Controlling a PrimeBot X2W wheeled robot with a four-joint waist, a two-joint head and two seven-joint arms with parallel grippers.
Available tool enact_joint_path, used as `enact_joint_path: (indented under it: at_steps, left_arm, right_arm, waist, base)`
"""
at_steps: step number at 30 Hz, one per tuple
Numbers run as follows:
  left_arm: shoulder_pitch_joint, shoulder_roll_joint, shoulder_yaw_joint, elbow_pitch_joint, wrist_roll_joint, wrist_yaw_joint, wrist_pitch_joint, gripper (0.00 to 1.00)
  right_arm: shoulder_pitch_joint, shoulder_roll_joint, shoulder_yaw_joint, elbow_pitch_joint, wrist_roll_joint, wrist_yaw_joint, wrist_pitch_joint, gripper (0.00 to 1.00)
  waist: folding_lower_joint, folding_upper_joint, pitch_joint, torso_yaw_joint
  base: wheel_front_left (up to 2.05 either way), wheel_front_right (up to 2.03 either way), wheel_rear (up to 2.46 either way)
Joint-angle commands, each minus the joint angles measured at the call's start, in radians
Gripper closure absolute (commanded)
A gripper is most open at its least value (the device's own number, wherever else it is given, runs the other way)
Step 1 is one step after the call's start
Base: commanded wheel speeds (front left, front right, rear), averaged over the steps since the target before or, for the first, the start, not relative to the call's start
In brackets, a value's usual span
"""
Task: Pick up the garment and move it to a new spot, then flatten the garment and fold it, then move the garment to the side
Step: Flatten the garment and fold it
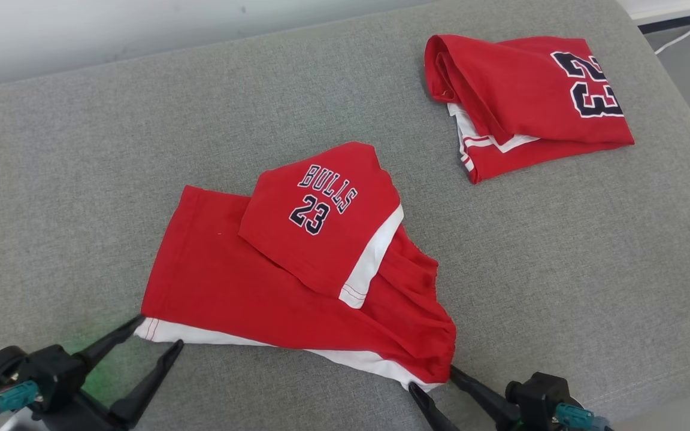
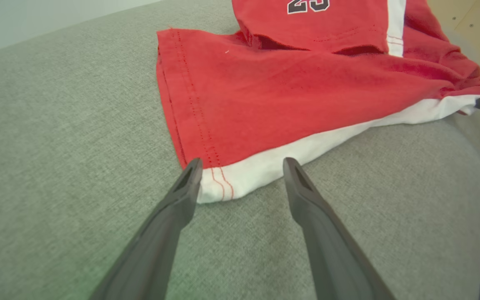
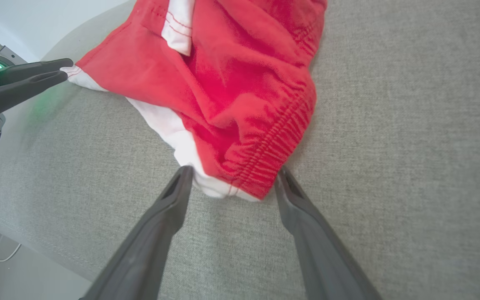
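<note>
On the grey cushion (image 1: 141, 120), the shorts (image 1: 249, 287) lie flat between both claws: the left gripper (image 1: 160, 330), spread, straddles their white hem corner; the right gripper (image 1: 432, 378), spread, straddles the waistband corner.

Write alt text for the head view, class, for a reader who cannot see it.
Red Bulls 23 shorts lie partly folded over on a grey cushion, with the left gripper and right gripper open at their near corners. A folded red garment lies far right.
</note>
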Motion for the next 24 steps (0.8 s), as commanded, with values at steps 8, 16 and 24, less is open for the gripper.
enact_joint_path:
  at_steps: [8,16,24]
  left_arm:
    - [-0.028,-0.049,-0.023,0.102,-0.005,0.000,-0.004,1.00]
    - [-0.006,-0.078,0.008,0.114,0.020,0.000,-0.004,1.00]
    - [0.019,-0.095,0.043,0.101,0.037,0.000,-0.004,0.00]
  right_arm:
    - [-0.031,0.014,0.011,0.018,-0.017,0.000,-0.017,1.00]
    - [-0.018,0.007,-0.005,0.015,-0.024,0.000,-0.032,1.00]
    - [-0.002,-0.007,-0.014,0.005,0.004,0.000,-0.003,0.00]
  waist:
    - [0.0000,-0.0001,-0.011,0.006]
    - [0.0000,-0.0001,-0.025,0.030]
    - [0.0000,-0.0001,-0.033,0.041]
  base:
    - [0.00,0.00,0.00]
    - [0.00,0.00,0.00]
    - [0.00,0.00,0.00]
